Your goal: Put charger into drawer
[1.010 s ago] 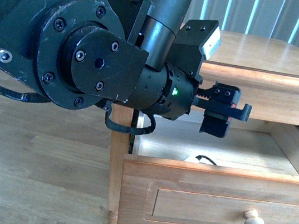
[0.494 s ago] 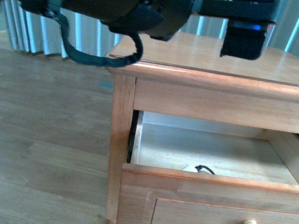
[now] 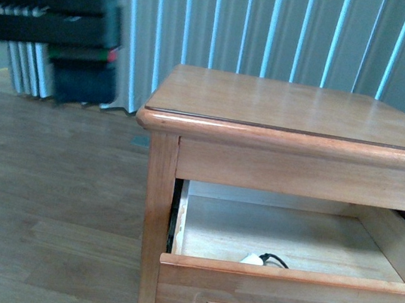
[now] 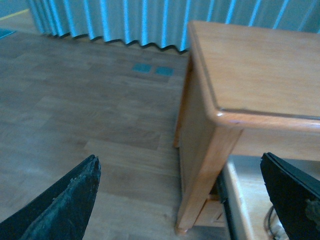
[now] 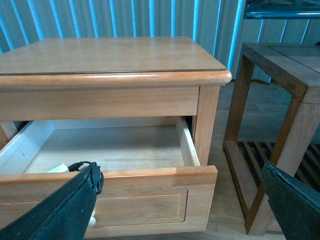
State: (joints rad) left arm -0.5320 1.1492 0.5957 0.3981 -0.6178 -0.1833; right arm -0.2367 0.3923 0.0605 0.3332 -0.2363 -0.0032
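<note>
While the charger (image 3: 253, 260) lies in the open drawer (image 3: 282, 279), the left gripper (image 4: 178, 159) hangs spread wide, empty. The right gripper (image 5: 180, 167) gapes likewise.

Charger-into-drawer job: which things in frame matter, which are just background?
Job:
- charger, lying inside the drawer
- drawer, pulled open
- left gripper, open, off to the cabinet's side

Background:
- dark wooden side table
- blinds
- blue floor marks
</note>
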